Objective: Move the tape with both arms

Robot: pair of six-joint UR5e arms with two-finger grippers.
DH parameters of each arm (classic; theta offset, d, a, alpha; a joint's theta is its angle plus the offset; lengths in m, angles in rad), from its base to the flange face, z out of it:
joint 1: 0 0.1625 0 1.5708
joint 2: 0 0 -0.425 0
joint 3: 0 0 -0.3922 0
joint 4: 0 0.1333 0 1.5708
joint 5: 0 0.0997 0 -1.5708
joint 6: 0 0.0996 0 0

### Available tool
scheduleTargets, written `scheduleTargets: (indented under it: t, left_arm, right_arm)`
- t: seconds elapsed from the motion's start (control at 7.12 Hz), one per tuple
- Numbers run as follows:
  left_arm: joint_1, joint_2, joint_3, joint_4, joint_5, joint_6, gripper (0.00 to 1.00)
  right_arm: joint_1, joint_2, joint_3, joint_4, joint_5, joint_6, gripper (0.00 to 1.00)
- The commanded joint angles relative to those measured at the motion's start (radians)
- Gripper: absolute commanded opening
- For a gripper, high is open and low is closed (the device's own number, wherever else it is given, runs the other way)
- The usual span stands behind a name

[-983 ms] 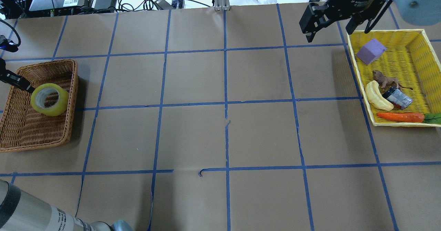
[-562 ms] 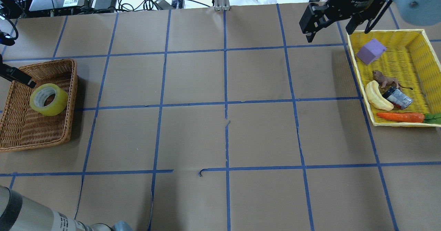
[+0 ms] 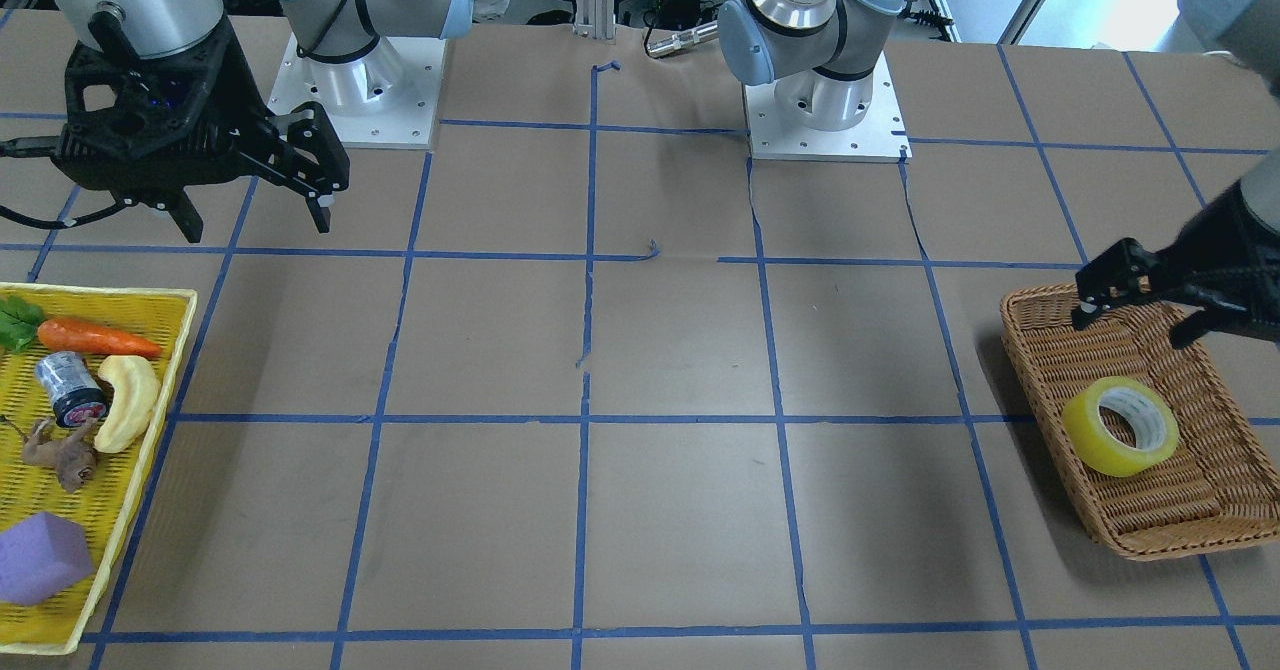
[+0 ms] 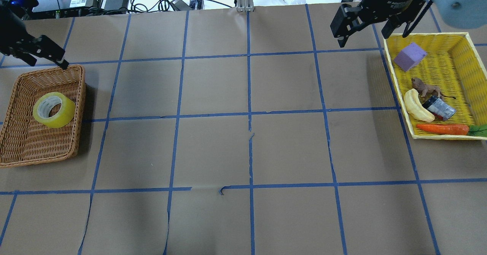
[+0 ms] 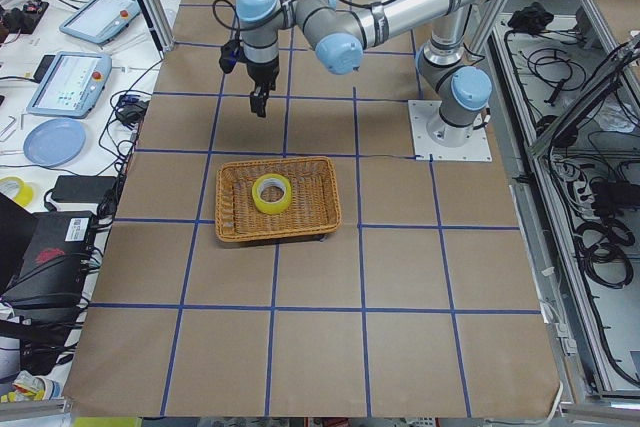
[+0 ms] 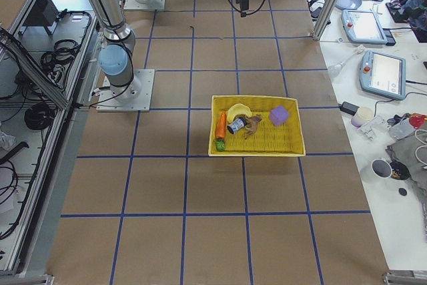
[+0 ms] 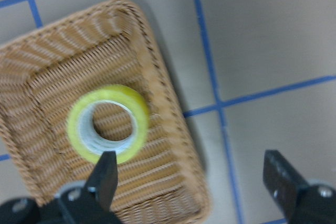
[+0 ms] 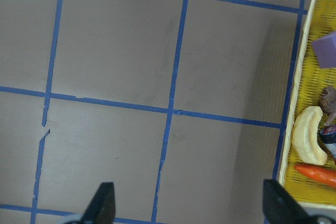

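The tape (image 4: 53, 109) lies flat, hole up, in the basket (image 4: 23, 148), which sits at 9 o'clock on the surface (image 4: 213, 152) in the overhead view. Within the basket the roll rests a little right of the middle, near the right wall. Nothing grips it. Its white core shows inside the yellow ring in the left wrist view (image 7: 108, 123).

The left pincer (image 4: 45, 61) hangs raised at the basket's 12 o'clock edge, well apart from the tape. Its fingers are spread wide with nothing between them. The left wrist view shows both fingertips (image 7: 105, 174) far apart, with the basket and the tape below them.

The right pincer (image 4: 373, 38) hangs at about 1 o'clock on the surface, just beside the tray's (image 4: 395, 83) 11 o'clock corner. Its fingers are also spread, and it holds nothing. The right wrist view shows bare surface between its fingertips (image 8: 103, 203).

The yellow tray sits at 3 o'clock on the surface. A purple block (image 4: 409, 56) lies at its far end. Toward the near end come a toy animal (image 4: 426, 88), a banana (image 4: 416, 105) and a can (image 4: 439, 108), packed close. A carrot (image 4: 441, 129) lies along the near wall.
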Motion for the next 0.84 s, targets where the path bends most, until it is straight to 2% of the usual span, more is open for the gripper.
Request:
scheduleTargets:
  t: [0.0, 0.14, 0.42, 0.56, 0.7]
  left_arm:
    - [-0.216, 0.074, -0.001, -0.064, 0.0, -0.332, 1.0]
    - [-0.314, 0.082, -0.003, -0.064, 0.0, -0.513, 1.0]
    - [-0.43, 0.085, -0.012, -0.05, 0.008, -0.609, 1.0]
    - [-0.437, 0.091, -0.018, -0.053, 0.014, -0.627, 1.0]
    - [-0.423, 0.091, -0.018, -0.051, 0.076, -0.61, 1.0]
  right_arm:
    - [0.0, 0.0, 0.001, 0.0, 0.0, 0.0, 1.0]
    - [0.0, 0.0, 0.002, 0.0, 0.0, -0.002, 1.0]
    - [0.0, 0.0, 0.001, 0.0, 0.0, 0.0, 1.0]
    - [0.001, 0.0, 0.002, 0.0, 0.0, -0.002, 1.0]
    - [0.0, 0.0, 0.002, 0.0, 0.0, -0.002, 1.0]
